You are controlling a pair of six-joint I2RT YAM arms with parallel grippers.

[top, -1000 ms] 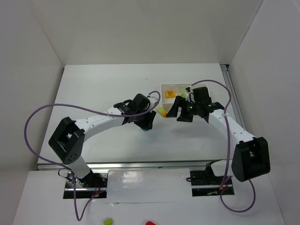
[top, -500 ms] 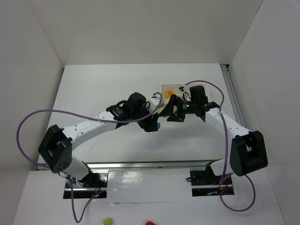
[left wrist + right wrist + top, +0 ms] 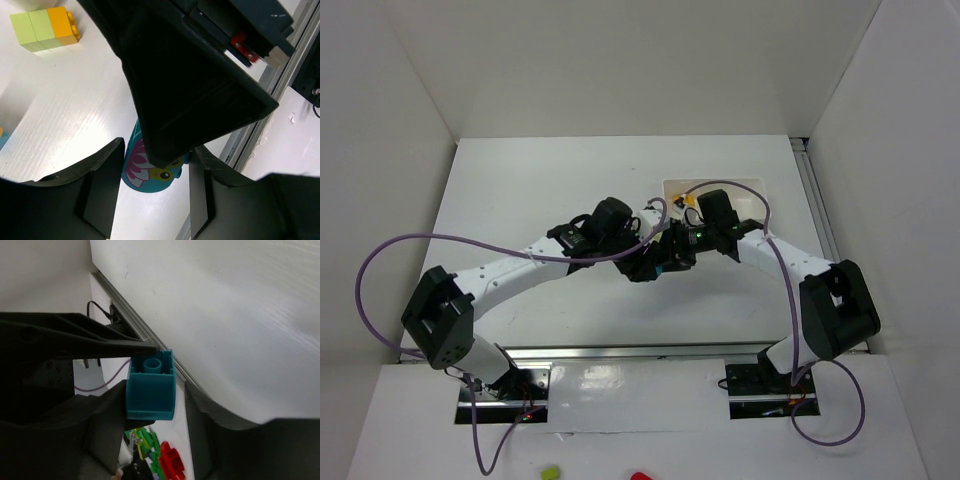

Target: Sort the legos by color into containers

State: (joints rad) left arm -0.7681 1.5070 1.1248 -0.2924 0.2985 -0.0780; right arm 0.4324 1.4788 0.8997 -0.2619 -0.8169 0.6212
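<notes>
A cyan-blue lego (image 3: pixel 662 268), printed with a pink and yellow face (image 3: pixel 156 172), hangs above the table between both grippers. My left gripper (image 3: pixel 648 265) (image 3: pixel 157 150) is shut on it, one finger on each side. My right gripper (image 3: pixel 672 258) (image 3: pixel 155 386) straddles the same lego (image 3: pixel 150 386). Its left finger (image 3: pixel 107 425) lies against the lego, and a thin gap shows at the other finger (image 3: pixel 200 410). A lime green and orange stacked lego (image 3: pixel 45 29) lies on the table beyond. The white containers tray (image 3: pixel 745 187) sits behind the right arm with an orange lego (image 3: pixel 686 201) in its left compartment.
The metal rail along the table's near edge (image 3: pixel 150 335) runs by the arm bases. Green (image 3: pixel 147 442) and red (image 3: pixel 172 462) pieces lie off the table below it. Purple cables (image 3: pixel 390 260) loop from both arms. White walls close in the table on three sides.
My right arm has swung left until its gripper met the left one, and its jaws have narrowed around the cyan-blue lego. The left arm reached right, then held still.
</notes>
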